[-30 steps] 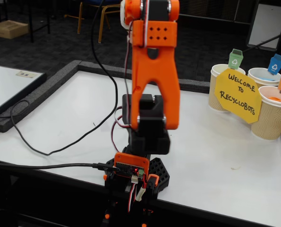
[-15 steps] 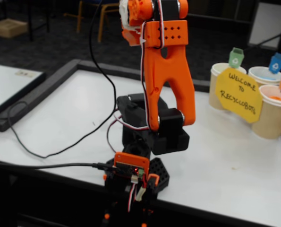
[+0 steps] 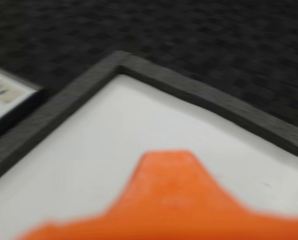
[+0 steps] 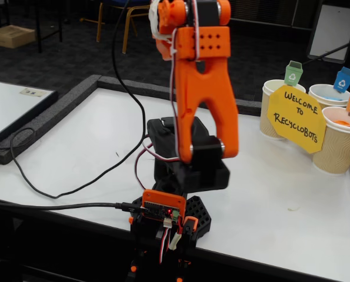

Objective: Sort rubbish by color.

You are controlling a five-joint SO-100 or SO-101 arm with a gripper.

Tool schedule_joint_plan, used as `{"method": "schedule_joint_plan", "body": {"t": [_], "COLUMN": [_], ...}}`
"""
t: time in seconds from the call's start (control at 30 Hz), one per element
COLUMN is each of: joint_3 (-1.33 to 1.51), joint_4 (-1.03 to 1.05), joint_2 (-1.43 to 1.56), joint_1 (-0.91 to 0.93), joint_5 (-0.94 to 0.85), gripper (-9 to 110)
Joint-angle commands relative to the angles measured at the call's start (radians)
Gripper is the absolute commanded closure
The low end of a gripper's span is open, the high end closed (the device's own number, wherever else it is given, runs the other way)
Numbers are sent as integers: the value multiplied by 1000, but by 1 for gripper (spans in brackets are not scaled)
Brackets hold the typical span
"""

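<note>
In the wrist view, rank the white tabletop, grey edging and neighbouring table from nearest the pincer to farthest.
1. White tabletop, directly beneath the pincer.
2. Grey edging, bordering the tabletop beyond it.
3. Neighbouring table, far left, past the edging.

White table (image 4: 292, 194) with paper cups (image 4: 338, 141)

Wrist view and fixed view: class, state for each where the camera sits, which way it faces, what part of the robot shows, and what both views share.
Wrist view: rides on the arm, looks down across the white table toward its grey border corner and dark floor; a blurred orange gripper part shows.
Fixed view: stands behind the robot base, faces across the table toward three paper cups; the orange arm shows.
Shared: table and border.
</note>
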Motion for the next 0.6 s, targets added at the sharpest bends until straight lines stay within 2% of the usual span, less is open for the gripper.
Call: {"method": "schedule_joint_plan", "body": {"t": [0.0,0.27,0.57], "joint_3": [2,61,72], "joint_4": [-54,-141,-172], "joint_2": [0,-28,-29], "joint_1": [126,451,686], "joint_5": [-20,-20,-20], "gripper": [101,101,101]}}
